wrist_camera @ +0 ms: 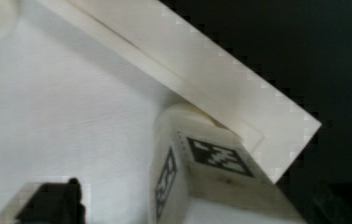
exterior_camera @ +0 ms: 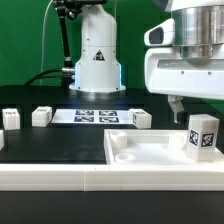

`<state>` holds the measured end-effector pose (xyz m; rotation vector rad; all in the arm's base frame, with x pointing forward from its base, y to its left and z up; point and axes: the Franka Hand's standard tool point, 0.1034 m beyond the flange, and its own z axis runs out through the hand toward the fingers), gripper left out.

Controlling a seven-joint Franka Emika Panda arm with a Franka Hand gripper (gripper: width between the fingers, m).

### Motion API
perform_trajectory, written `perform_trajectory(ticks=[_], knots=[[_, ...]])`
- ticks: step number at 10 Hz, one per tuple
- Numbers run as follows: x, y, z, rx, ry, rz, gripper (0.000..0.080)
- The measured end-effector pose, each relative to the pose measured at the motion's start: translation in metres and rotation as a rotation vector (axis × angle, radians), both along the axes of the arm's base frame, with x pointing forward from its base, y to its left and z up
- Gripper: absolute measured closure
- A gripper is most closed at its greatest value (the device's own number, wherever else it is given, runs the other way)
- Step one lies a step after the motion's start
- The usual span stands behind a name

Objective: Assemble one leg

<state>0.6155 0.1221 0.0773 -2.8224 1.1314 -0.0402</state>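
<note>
White plastic makes up nearly everything on the black table (exterior_camera: 40, 150): a large flat white square tray-like piece with a raised rim (exterior_camera: 150, 150) lies in the foreground, and the leg (exterior_camera: 202, 136), a small white rectangular post with black-and-white square tags on two faces, stands upright in the corner of that piece toward the exterior view's right. Three more small white tagged blocks (exterior_camera: 41, 116) are seen further back, beside the marker board (exterior_camera: 92, 116).

The gripper (exterior_camera: 178, 106) hangs above the tray-like piece, over the leg and apart from it. Nothing is held. In the wrist view the two dark fingertips (wrist_camera: 52, 198) are seen spread well apart, with the leg (wrist_camera: 205, 165) lying between them but beyond them, against the rim of the tray (wrist_camera: 226, 80).

Several risks can be judged from here. If the descent is made off-centre, the leg could be struck by one finger and tipped or pushed along the rim. Because the post sits so close to the raised rim, a finger could be caught on that rim, and the tray itself shifted. A shallow or skewed grasp could let the leg rotate on lifting.
</note>
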Motion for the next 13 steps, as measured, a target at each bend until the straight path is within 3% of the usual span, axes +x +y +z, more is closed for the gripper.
perform_trajectory(ticks=[5,9,10,11,12,13], knots=[[0.01,0.0034,-0.0023,-0.105,0.008,0.567,0.015],[0.0114,0.0002,-0.003,-0.12,-0.006,0.848,0.015],[0.0115,0.0,-0.003,-0.12,-0.007,0.859,0.026],[0.0114,0.0,-0.003,-0.119,-0.006,0.857,0.026],[0.0114,0.0,-0.003,-0.119,-0.006,0.857,0.0408],[0.0115,0.0,-0.003,-0.12,-0.007,0.857,0.0408]])
